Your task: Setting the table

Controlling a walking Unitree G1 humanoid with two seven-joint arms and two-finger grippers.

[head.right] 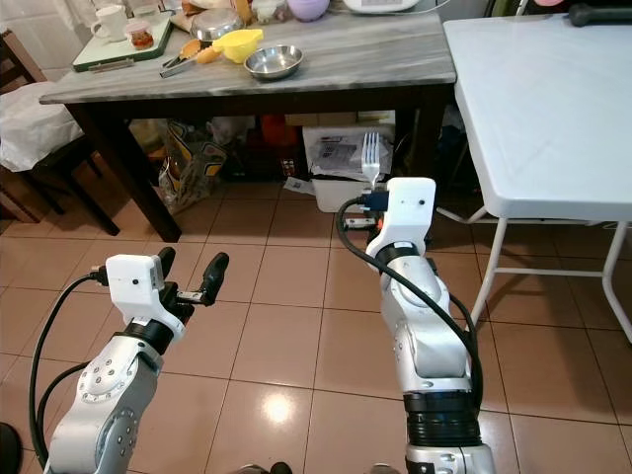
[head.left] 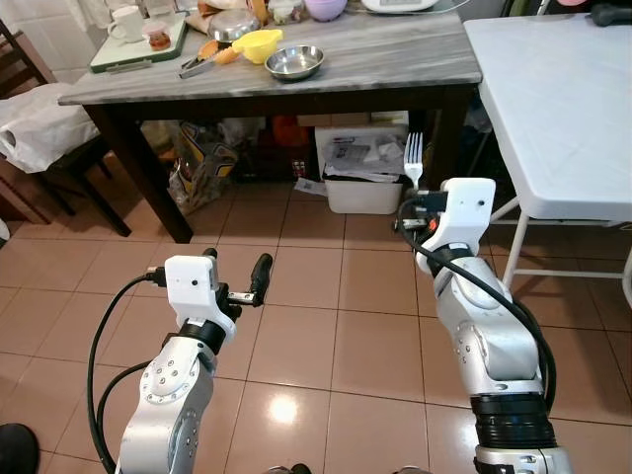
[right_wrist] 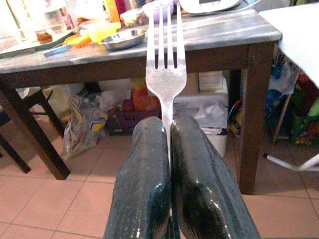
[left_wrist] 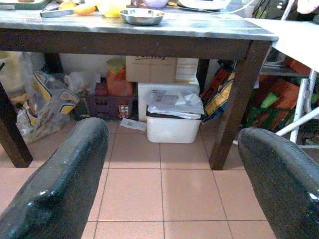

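I'm looking at a lived-in home kitchen or dining area. Terracotta floor tiles (head.left: 296, 346) run underfoot. At twelve o'clock stands a dark wooden table (head.left: 395, 59) with a grey streaked top, carrying a steel bowl (head.left: 294, 62), a yellow dish (head.left: 259, 43) and a white mug (head.left: 126, 22). Bags (head.left: 202, 163) and a white bin (head.left: 363, 178) are stowed beneath. At two o'clock sits a white folding table (head.left: 563, 99).
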